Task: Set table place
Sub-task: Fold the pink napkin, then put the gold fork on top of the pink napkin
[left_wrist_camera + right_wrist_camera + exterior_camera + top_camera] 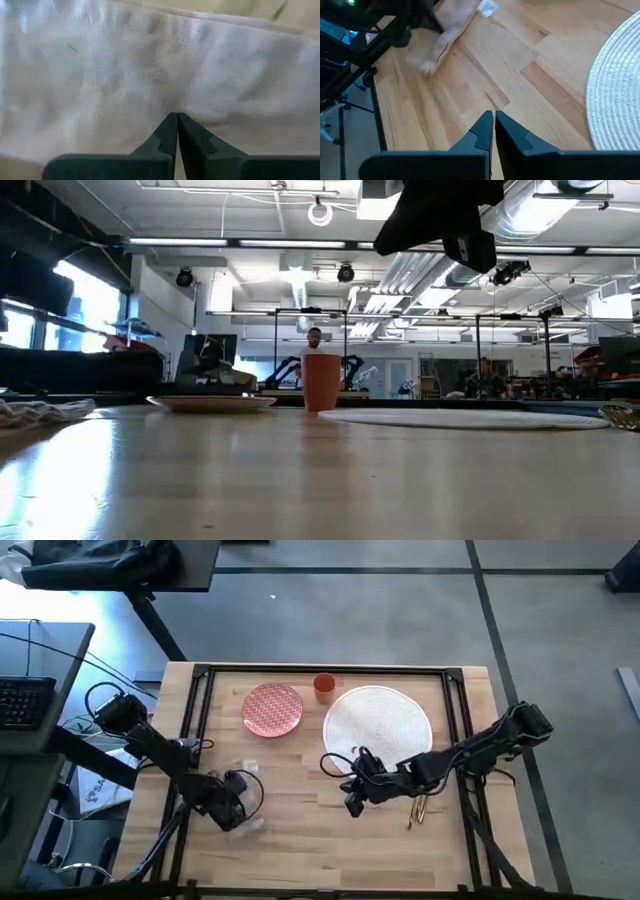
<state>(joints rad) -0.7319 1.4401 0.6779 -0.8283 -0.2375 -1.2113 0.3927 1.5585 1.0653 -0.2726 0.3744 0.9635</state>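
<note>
A beige napkin (247, 770) lies at the table's (300, 860) near left and fills the left wrist view (150, 65). My left gripper (237, 812) is down on it, shut (176, 116). The red-patterned plate (272, 710), the orange cup (324, 687) and the round white placemat (378, 725) rest flat on the far half of the table. Copper cutlery (418, 808) lies near the placemat's near right. My right gripper (353, 800) hovers off the placemat's near left rim, shut and empty (493, 115). My left gripper has its shut fingertips (170, 125) on the napkin's cloth (172, 97), which puckers into creases right at the tips. The fingers come from above, slanting down. How many layers are caught does not show. The napkin rests on the table.
Black frame rails (200, 700) run along the table's left, far and right edges. A grey desk with a keyboard (25, 700) stands off the left side. Bare wood (310, 840) stretches along the near edge between the two arms.
</note>
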